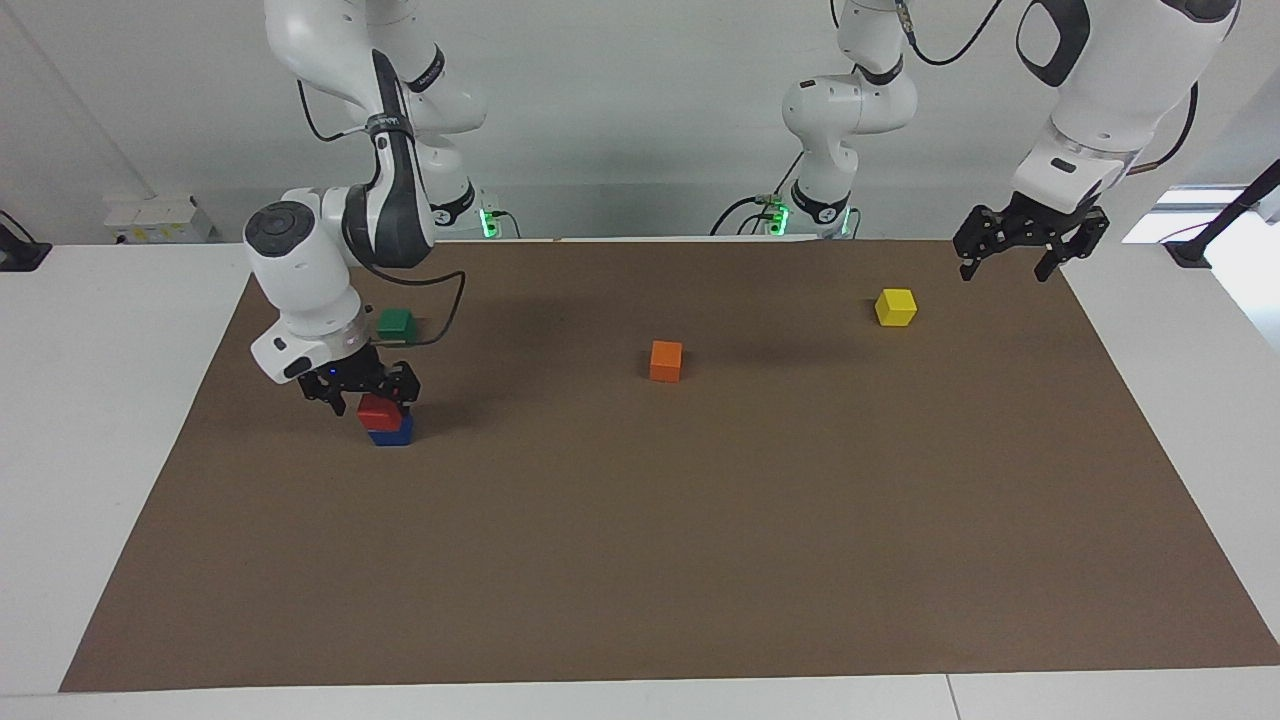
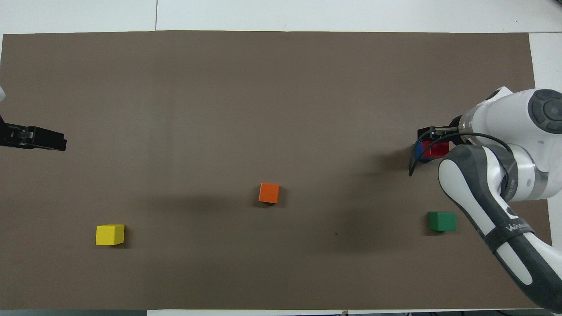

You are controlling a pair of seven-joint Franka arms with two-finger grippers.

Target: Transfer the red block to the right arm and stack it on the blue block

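Note:
The red block (image 1: 379,407) sits on top of the blue block (image 1: 391,432) at the right arm's end of the mat. In the overhead view the red block (image 2: 435,148) covers most of the blue block (image 2: 419,151). My right gripper (image 1: 374,395) is low around the red block, its fingers spread a little wider than the block and open. My left gripper (image 1: 1006,270) hangs open and empty above the mat's edge at the left arm's end, near the yellow block, and waits; it also shows in the overhead view (image 2: 52,141).
A green block (image 1: 396,323) lies nearer to the robots than the stack, close to the right arm's wrist. An orange block (image 1: 666,360) lies mid-mat. A yellow block (image 1: 895,307) lies toward the left arm's end. The brown mat (image 1: 700,560) covers the white table.

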